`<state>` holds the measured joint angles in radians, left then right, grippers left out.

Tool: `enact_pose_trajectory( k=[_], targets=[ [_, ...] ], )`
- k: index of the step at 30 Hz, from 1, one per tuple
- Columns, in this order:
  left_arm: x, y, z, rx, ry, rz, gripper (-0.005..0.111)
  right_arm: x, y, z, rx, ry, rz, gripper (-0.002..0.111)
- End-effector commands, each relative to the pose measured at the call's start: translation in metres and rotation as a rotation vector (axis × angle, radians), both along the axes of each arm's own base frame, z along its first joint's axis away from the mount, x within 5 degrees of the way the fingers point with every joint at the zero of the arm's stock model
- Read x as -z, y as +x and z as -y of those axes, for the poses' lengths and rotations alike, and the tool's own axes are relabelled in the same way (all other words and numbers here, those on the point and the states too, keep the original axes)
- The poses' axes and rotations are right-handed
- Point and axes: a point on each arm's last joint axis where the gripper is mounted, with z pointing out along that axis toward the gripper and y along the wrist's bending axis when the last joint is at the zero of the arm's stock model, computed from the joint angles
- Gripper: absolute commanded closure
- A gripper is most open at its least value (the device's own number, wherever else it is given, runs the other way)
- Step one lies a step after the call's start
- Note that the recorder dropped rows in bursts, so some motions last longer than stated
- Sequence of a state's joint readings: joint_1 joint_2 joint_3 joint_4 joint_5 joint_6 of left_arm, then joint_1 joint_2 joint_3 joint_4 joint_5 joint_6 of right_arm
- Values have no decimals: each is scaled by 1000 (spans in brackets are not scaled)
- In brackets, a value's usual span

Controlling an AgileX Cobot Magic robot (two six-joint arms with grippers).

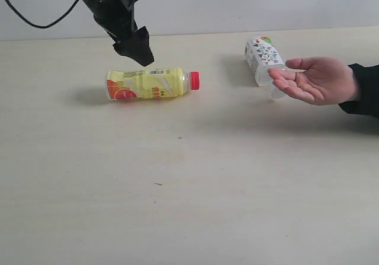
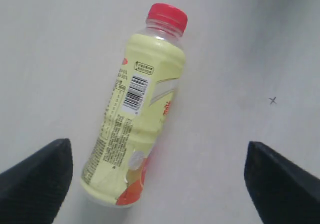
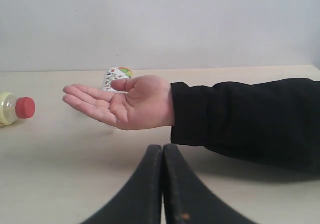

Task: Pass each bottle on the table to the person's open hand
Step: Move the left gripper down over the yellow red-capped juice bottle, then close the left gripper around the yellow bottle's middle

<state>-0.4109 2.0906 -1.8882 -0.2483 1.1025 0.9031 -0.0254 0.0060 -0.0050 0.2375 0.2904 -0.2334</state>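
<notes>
A yellow bottle (image 1: pixel 151 83) with a red cap lies on its side on the table (image 1: pixel 207 188), cap pointing toward the person. My left gripper (image 1: pixel 139 54) hangs well above its middle, open, with nothing held. In the left wrist view the yellow bottle (image 2: pixel 140 119) lies between the widely parted fingers of my left gripper (image 2: pixel 157 144), closer to one of them. A whitish bottle (image 1: pixel 263 57) with a colourful label lies behind the person's open hand (image 1: pixel 317 78). My right gripper (image 3: pixel 162 146) is shut and empty, high over the table in front of the hand (image 3: pixel 125 101).
The person's black sleeve (image 1: pixel 364 90) comes in from the right edge. A black cable (image 1: pixel 35 22) hangs behind the left arm. In the right wrist view the whitish bottle (image 3: pixel 116 74) shows behind the palm and the yellow bottle's cap end (image 3: pixel 15 107) at the side.
</notes>
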Motion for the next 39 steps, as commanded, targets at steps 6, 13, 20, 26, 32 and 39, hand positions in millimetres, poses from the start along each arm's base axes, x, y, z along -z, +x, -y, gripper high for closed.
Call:
enact_pose_trajectory(
  k=[6, 13, 20, 26, 32, 39],
  targets=[
    [35, 34, 8, 121, 84, -7, 19, 1, 0, 1, 8, -6, 8, 108],
    [55, 44, 2, 180, 144, 12, 19, 1, 0, 1, 8, -5, 7, 108],
    [67, 52, -6, 180, 140, 14, 19, 1, 0, 1, 8, -5, 7, 108],
    [100, 58, -6, 179, 179, -18, 19, 1, 0, 1, 8, -5, 7, 108],
    [113, 61, -6, 174, 183, -25, 19, 1, 0, 1, 8, -5, 7, 108],
    [129, 64, -5, 154, 184, -34, 19, 1, 0, 1, 8, -5, 7, 108]
  ],
)
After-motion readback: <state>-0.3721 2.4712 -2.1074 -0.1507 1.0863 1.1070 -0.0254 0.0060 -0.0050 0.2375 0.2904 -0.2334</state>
